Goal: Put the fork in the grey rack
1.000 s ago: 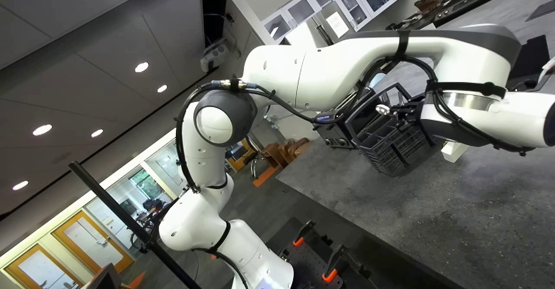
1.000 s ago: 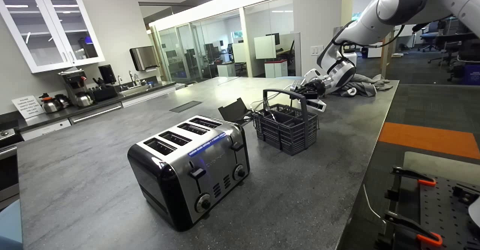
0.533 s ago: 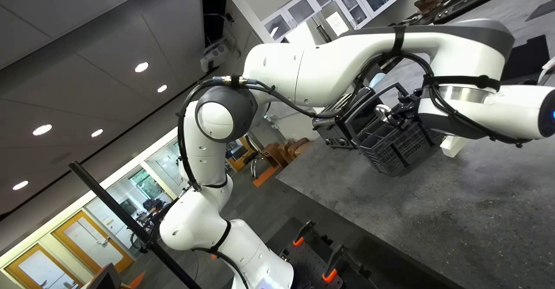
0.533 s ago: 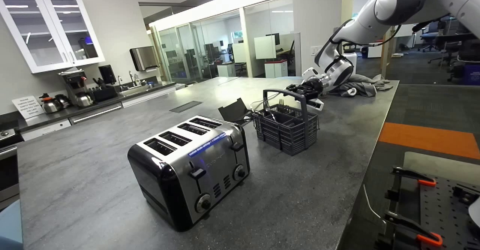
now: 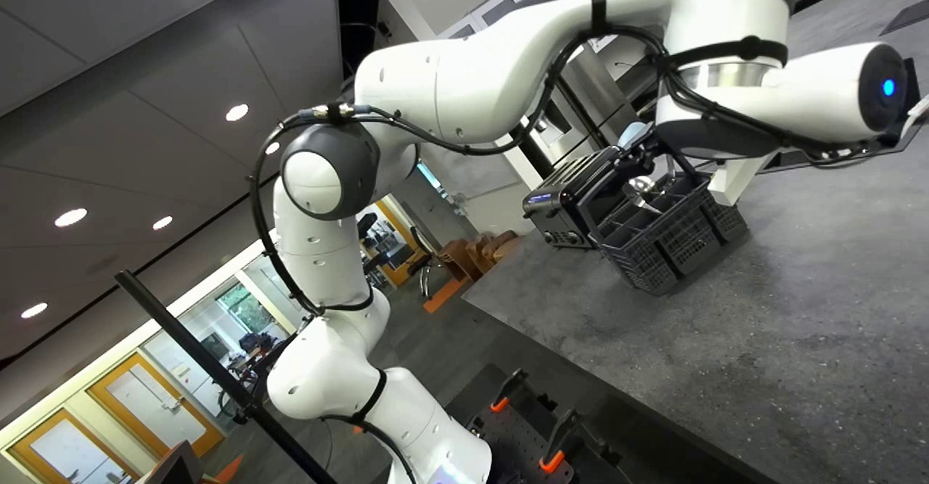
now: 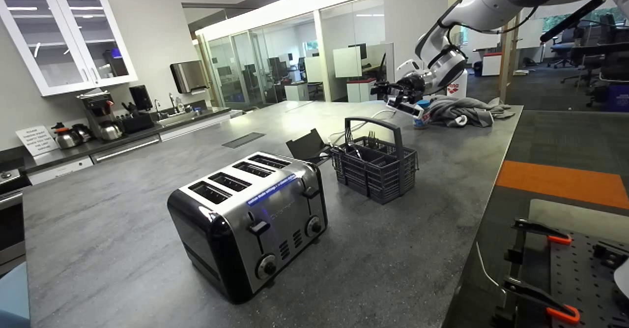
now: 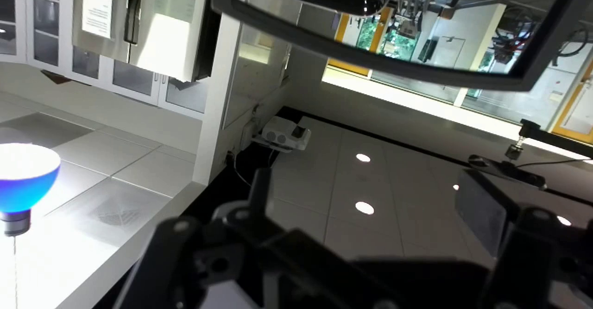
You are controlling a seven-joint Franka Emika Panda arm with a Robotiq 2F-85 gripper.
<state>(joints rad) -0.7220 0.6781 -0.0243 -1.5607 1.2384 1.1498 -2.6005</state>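
At six o'clock from the empty, wide-spread gripper [image 6: 379, 92] in an exterior view, find fork [image 6: 372, 136] tines-up in rack [image 6: 361, 176].

In an exterior view, tilted steeply, the arm [image 5: 479, 78] stands near; in an exterior view, looking down, the toaster [image 6: 250, 220] does. The wrist view, inverted, faces the ceiling [image 7: 361, 184]; all three share the rack [image 6: 366, 178].
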